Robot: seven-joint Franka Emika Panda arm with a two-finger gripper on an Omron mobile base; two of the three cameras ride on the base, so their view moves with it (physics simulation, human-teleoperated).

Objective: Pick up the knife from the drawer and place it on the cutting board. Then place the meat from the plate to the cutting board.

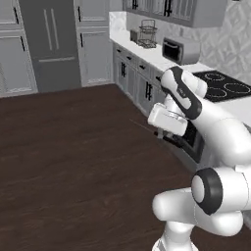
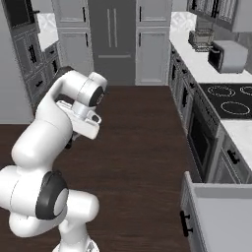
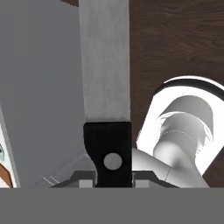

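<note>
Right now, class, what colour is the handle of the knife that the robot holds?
Black, on the slim grey-bladed knife; the hand view shows it best.

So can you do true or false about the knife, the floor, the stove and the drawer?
1. The knife is being held, up off the floor. True.
2. The knife's handle is red. False: it is black, with a grey blade.
3. The floor is dark brown wood. True.
4. A pot sits on the stove. False: its burner rings are bare.
5. The drawer is pushed shut. False: it stands pulled out.
</note>
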